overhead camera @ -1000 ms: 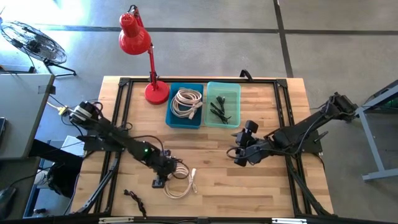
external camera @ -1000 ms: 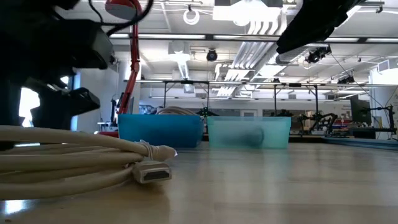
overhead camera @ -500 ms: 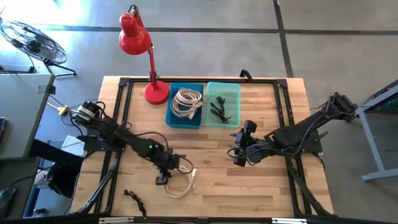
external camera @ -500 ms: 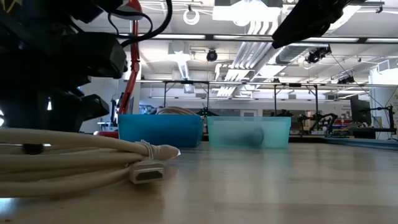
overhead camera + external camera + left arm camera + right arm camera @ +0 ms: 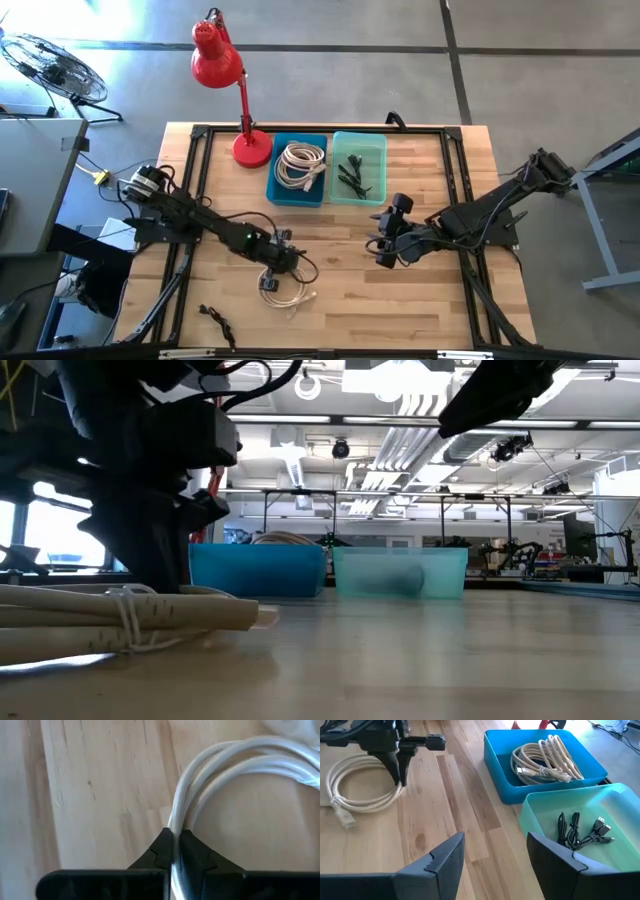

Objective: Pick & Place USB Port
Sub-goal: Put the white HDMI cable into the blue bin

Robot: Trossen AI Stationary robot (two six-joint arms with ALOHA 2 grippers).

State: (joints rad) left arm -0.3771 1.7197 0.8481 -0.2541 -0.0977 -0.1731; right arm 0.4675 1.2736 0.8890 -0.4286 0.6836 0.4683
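A coiled white cable (image 5: 288,293) with a plug end lies on the wooden table near its front, left of the middle. My left gripper (image 5: 277,265) stands at the coil's far side, shut on its strands; the right wrist view shows it (image 5: 397,772) pointing down onto the coil (image 5: 355,795). In the low view the coil (image 5: 120,625) fills the foreground, with the gripper (image 5: 150,530) above it. My right gripper (image 5: 383,248) hovers open near the table's middle, with nothing between its fingers (image 5: 445,857). My left gripper pinches the coil's bundled strands (image 5: 176,822) between its two fingers, at the far side of the loop. The fingers (image 5: 399,776) come from above, pointing down, and lie across the strands. The coil lies flat on the table.
A blue bin (image 5: 275,185) with another white coil and a teal bin (image 5: 380,165) with black cables stand at the back middle. A red desk lamp (image 5: 250,148) stands left of them. A small black cable (image 5: 216,321) lies near the front left edge.
My left gripper has moved toward the table's right edge and slightly toward the far edge, onto the white coil, and has shut on its strands. The coil has shifted and turned on the table; in the low view its plug end now points right.
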